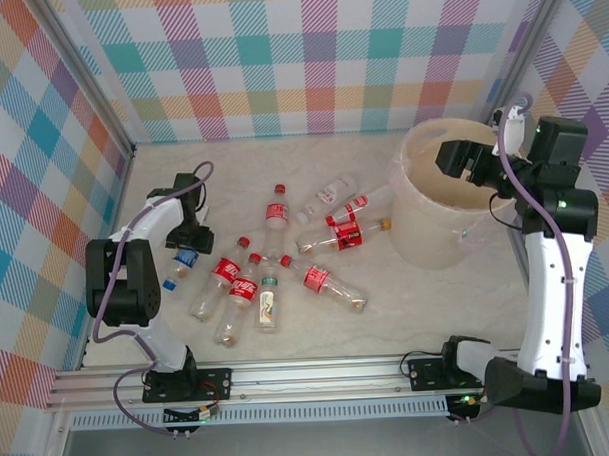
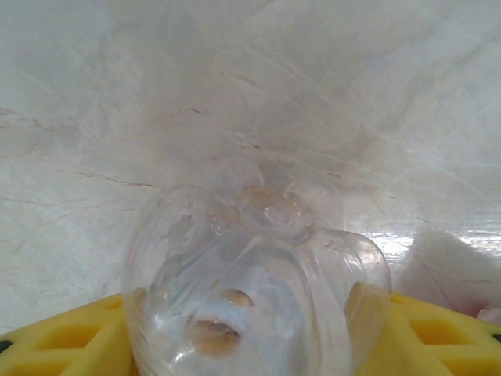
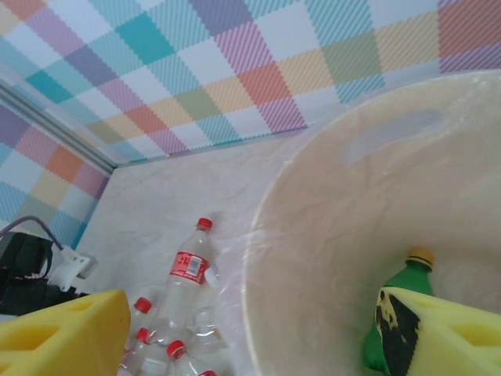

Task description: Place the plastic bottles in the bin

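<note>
My left gripper [image 1: 192,237] is down at the table's left, closing around a clear plastic bottle [image 2: 250,266]; the bottle's base faces the left wrist camera and the yellow pads [image 2: 70,337] are on either side of it, not yet pressing. That bottle has a blue cap and label [image 1: 183,264]. Several more plastic bottles with red labels [image 1: 237,288] lie mid-table, and another [image 3: 188,270] lies just left of the bin. Over the bin [image 1: 424,219] hangs my right gripper [image 1: 472,167], open and holding nothing. A green bottle [image 3: 391,329] lies inside the bin [image 3: 313,235], beside my right finger.
Checkered walls enclose the table at the back and on both sides. A white-labelled bottle [image 1: 333,194] and two with red labels [image 1: 347,232] lie close to the bin's left side. An aluminium rail [image 1: 310,376] runs along the near edge.
</note>
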Controlling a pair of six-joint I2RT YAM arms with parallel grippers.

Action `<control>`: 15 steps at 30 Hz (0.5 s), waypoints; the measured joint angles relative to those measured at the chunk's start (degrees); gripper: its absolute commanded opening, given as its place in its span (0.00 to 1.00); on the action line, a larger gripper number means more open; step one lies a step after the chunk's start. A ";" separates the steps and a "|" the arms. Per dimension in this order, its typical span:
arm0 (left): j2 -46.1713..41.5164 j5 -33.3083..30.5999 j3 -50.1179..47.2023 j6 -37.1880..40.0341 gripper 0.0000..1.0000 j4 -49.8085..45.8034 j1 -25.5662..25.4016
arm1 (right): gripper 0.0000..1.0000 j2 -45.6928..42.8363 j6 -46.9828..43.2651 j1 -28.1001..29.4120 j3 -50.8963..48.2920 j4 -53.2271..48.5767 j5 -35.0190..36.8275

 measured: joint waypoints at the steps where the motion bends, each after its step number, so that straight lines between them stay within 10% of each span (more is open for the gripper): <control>1: -0.37 -0.02 0.26 -0.13 0.56 0.07 0.00 | 0.82 -0.72 -0.17 0.00 0.00 -0.26 -0.26; 8: -2.25 0.35 1.22 -1.29 0.56 -0.11 -0.02 | 0.81 -3.63 -0.48 1.16 0.28 -1.81 -3.91; 15: -10.58 5.40 5.81 -3.96 0.57 -1.60 -1.05 | 0.79 -3.78 -2.05 15.54 0.98 -3.15 -4.20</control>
